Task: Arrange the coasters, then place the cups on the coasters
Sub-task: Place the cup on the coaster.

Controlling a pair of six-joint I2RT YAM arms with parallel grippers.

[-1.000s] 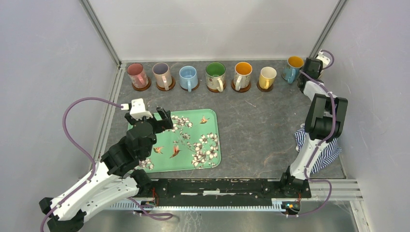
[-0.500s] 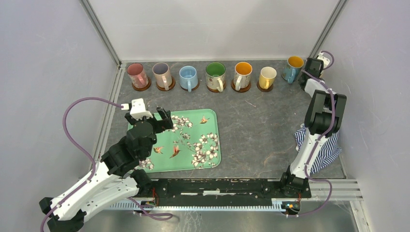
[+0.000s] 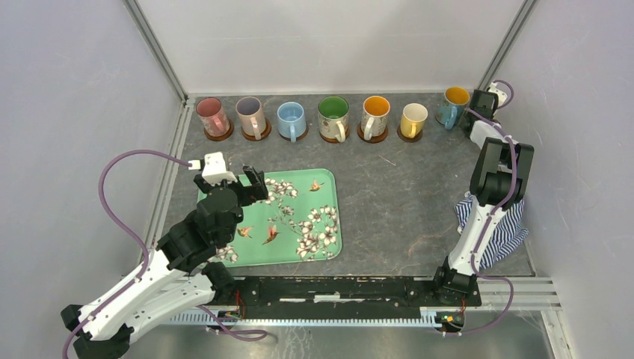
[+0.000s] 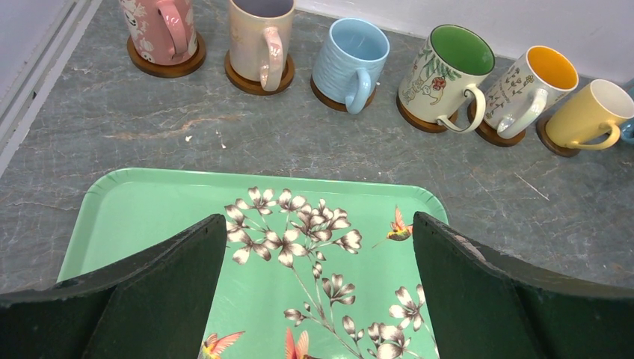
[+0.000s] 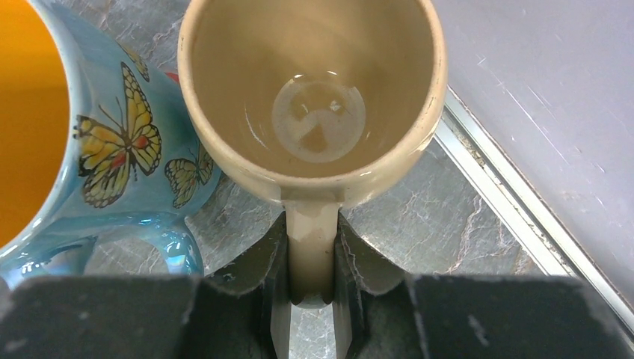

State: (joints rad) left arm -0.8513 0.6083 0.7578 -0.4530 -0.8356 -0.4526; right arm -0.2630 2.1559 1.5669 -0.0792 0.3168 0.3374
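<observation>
- Tan glazed ceramic mug (image 5: 314, 97) is facing up just ahead of the right gripper (image 5: 312, 235), whose fingers are pinching its handle.
- Left gripper (image 4: 318, 224) is hanging wide open and empty, green floral tray (image 4: 142, 202) lying beneath its fingers.

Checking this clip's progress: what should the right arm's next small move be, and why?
Probably set the tan ceramic mug down beside the blue butterfly-patterned mug, then open the jaws. The right gripper is shut on the tan mug's handle at the row's right end; whether a coaster lies beneath it is hidden.
</observation>
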